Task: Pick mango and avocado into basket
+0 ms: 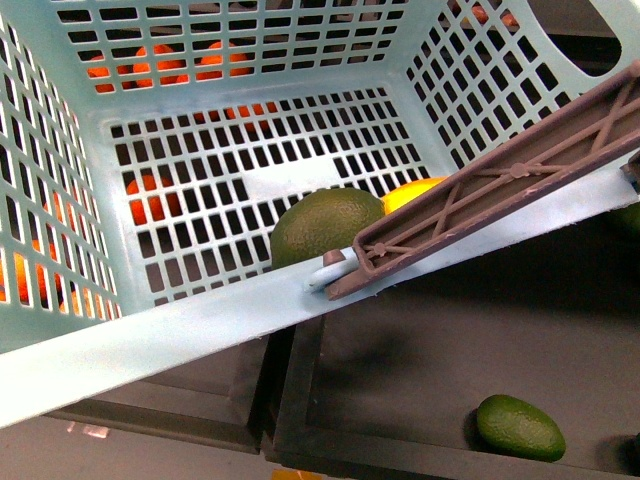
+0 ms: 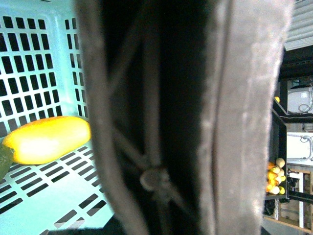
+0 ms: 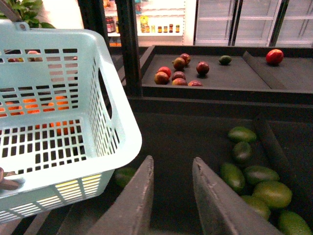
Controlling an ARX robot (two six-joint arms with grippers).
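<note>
The basket [image 1: 200, 330] fills the front view, tilted, and its grey-brown handle [image 1: 500, 180] lies across the near rim. Inside, on the slotted floor, the avocado [image 1: 325, 228] rests against the near wall, and the mango [image 1: 412, 193] lies just beside it, partly hidden behind the handle. The left wrist view shows the mango [image 2: 46, 139] on the basket floor, but the handle [image 2: 195, 117] is pressed so close to the camera that I cannot tell how the left pincer stands. The right pincer [image 3: 171, 169] is released and holds nothing, beside the basket [image 3: 63, 122], above a dark tray [image 3: 171, 137] with loose green fruits [image 3: 257, 176].
</note>
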